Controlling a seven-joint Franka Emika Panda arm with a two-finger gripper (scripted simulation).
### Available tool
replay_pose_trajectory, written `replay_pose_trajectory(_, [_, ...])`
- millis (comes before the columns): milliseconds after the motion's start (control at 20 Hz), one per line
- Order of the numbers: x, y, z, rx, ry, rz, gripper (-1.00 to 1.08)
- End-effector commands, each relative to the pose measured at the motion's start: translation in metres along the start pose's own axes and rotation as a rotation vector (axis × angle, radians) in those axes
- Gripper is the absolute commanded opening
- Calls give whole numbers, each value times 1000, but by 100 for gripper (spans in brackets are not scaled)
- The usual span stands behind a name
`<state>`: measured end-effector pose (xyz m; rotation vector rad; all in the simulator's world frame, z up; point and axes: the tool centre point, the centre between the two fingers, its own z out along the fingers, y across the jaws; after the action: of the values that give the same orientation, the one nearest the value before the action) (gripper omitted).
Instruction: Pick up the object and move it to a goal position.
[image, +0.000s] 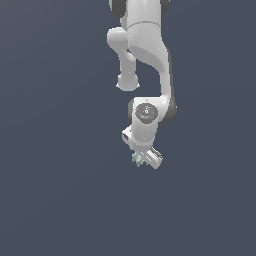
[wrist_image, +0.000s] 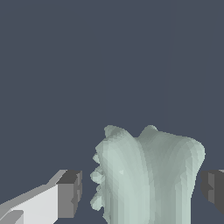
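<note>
The object (wrist_image: 148, 179) is a pale mint-green spiky lump sitting between my two dark finger pads (wrist_image: 70, 194) in the wrist view. It fills nearly all of the space between them. There is a small gap between each pad and the object. In the exterior view the object (image: 136, 159) shows as a tiny green lump poking out under the white gripper (image: 141, 161), which points down from the arm. The gripper (wrist_image: 141, 192) is open around the object.
The white arm (image: 145, 55) hangs down from the top of the exterior view. Around it there is only a plain dark blue-grey background (image: 50, 175). No other objects or marker show.
</note>
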<state>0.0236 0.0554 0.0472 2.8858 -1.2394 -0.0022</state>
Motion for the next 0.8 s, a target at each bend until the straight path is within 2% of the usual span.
replay_pose_trajectory(0, [1, -1, 5, 1, 1, 0, 100])
replay_pose_trajectory(100, [1, -1, 5, 1, 1, 0, 100])
replay_pose_trajectory(150, [1, -1, 5, 1, 1, 0, -100])
replay_pose_trajectory(750, [0, -1, 4, 2, 1, 0, -100])
